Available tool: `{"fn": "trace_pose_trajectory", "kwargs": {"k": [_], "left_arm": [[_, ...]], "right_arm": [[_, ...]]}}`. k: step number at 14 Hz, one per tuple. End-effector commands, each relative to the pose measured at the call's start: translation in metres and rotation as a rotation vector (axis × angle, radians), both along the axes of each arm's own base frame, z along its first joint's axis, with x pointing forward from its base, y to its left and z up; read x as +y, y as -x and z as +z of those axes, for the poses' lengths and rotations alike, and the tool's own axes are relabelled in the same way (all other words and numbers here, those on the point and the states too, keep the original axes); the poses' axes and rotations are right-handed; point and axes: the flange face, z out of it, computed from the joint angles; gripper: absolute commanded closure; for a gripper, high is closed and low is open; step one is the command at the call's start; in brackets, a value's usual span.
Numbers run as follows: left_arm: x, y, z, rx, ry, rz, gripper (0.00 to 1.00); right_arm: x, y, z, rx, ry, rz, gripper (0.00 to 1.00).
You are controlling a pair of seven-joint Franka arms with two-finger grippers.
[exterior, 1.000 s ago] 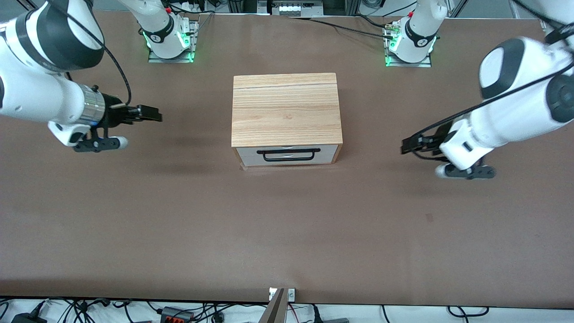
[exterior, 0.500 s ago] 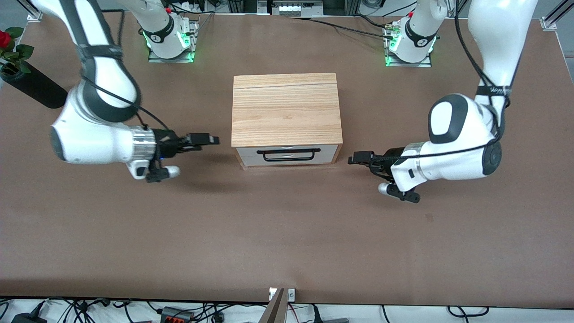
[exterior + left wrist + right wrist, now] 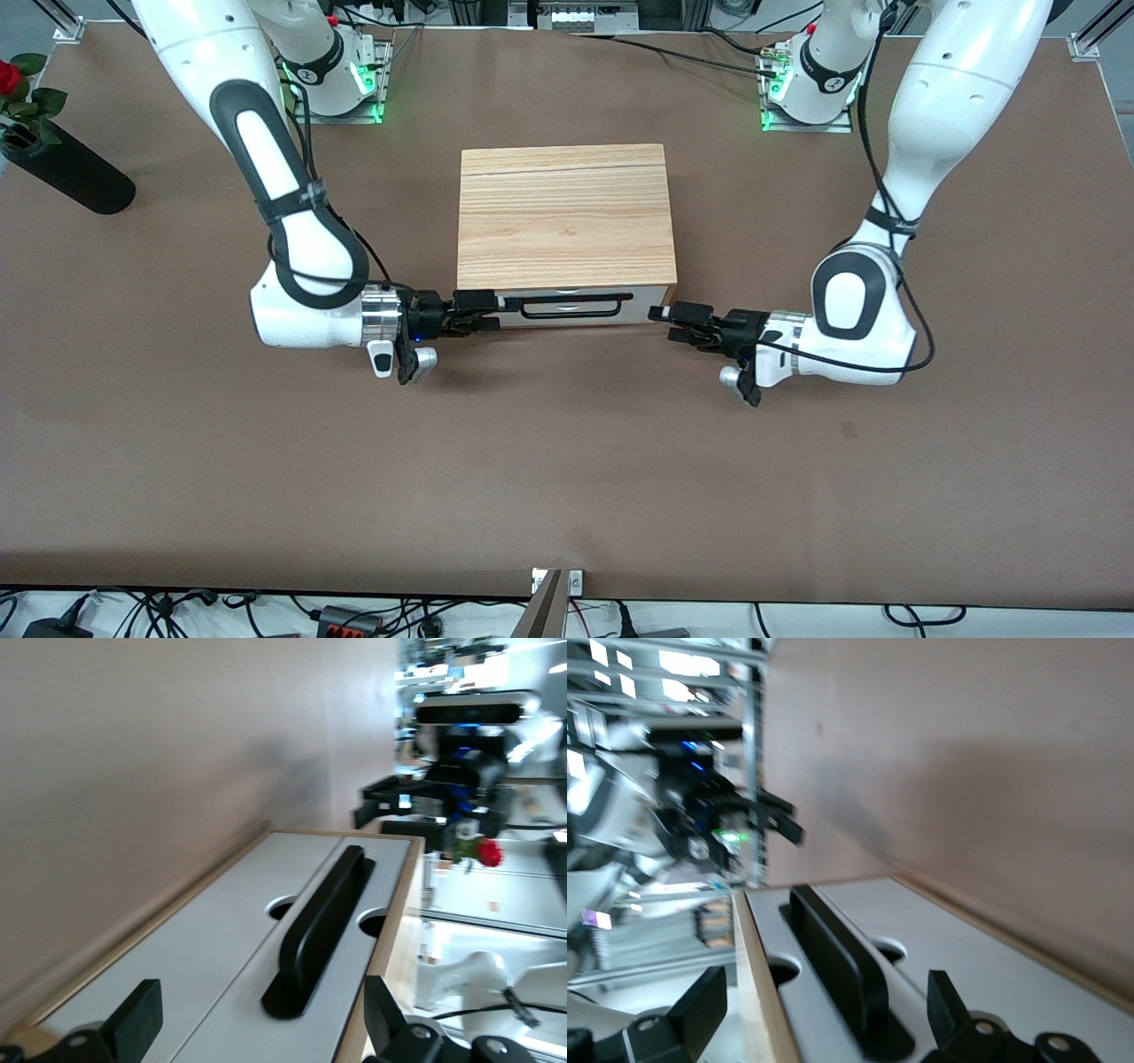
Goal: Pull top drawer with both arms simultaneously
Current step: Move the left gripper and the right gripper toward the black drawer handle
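The top drawer [image 3: 567, 304] is shut, its white front flush in the wood-topped cabinet [image 3: 565, 217]. Its black bar handle [image 3: 571, 306] runs across the front. My right gripper [image 3: 487, 310] is open, low at the handle's end toward the right arm's end of the table. In the right wrist view the handle [image 3: 842, 970] lies between the open fingers [image 3: 700, 1001] of the gripper [image 3: 824, 1001]. My left gripper [image 3: 671, 323] is open beside the cabinet's corner at the other end. In the left wrist view the handle [image 3: 323, 921] lies between its fingers [image 3: 133, 1023]; the gripper [image 3: 257, 1019] is empty.
A black vase [image 3: 71, 173] with a red rose [image 3: 9, 75] lies at the right arm's end of the table. A lower white panel [image 3: 204, 939] sits under the top drawer. Brown table [image 3: 567, 461] stretches in front of the cabinet.
Both arms have swung in and down from the table's ends to the cabinet's front. The grippers now sit at the two ends of the drawer front. The drawer has not moved.
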Motion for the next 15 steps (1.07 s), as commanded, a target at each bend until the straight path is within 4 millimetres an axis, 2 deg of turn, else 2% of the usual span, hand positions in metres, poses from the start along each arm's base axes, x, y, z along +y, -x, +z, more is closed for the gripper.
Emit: {"fn": "trace_pose_trajectory", "kwargs": {"k": [1, 2, 3, 4, 6, 7, 8, 9, 10, 12, 15], "left_arm": [[-0.025, 0.013, -0.002, 0.033, 0.114, 0.031, 0.00], [-0.036, 0.017, 0.000, 0.041, 0.129, 0.030, 0.00], [-0.041, 0.018, 0.001, 0.043, 0.136, 0.028, 0.00], [-0.041, 0.020, -0.002, 0.051, 0.138, 0.029, 0.01], [-0.042, 0.026, -0.015, 0.085, 0.147, 0.040, 0.06], [-0.042, 0.027, -0.021, 0.097, 0.151, 0.046, 0.16], [-0.042, 0.028, -0.025, 0.088, 0.155, 0.041, 0.20], [-0.041, 0.029, -0.033, 0.076, 0.161, 0.036, 0.24], [-0.041, 0.031, -0.039, 0.075, 0.165, 0.034, 0.32], [-0.041, 0.031, -0.040, 0.075, 0.165, 0.033, 0.51], [-0.043, 0.040, -0.050, 0.116, 0.181, 0.059, 0.64]], "right_arm": [[0.009, 0.011, -0.018, -0.029, -0.094, -0.048, 0.00], [0.016, 0.015, -0.023, -0.024, -0.099, -0.044, 0.00], [0.017, 0.018, -0.031, -0.014, -0.097, -0.044, 0.04], [0.018, 0.019, -0.035, -0.009, -0.098, -0.040, 0.13], [0.019, 0.022, -0.037, -0.002, -0.097, -0.035, 0.37], [0.018, 0.023, -0.039, 0.002, -0.096, -0.037, 0.50], [0.018, 0.023, -0.039, 0.002, -0.096, -0.037, 0.64], [0.018, 0.023, -0.040, 0.004, -0.096, -0.037, 0.74], [0.018, 0.023, -0.040, 0.004, -0.096, -0.037, 0.81], [0.015, 0.022, -0.039, 0.004, -0.097, -0.041, 0.84], [0.015, 0.022, -0.039, 0.002, -0.097, -0.040, 0.86]]}}
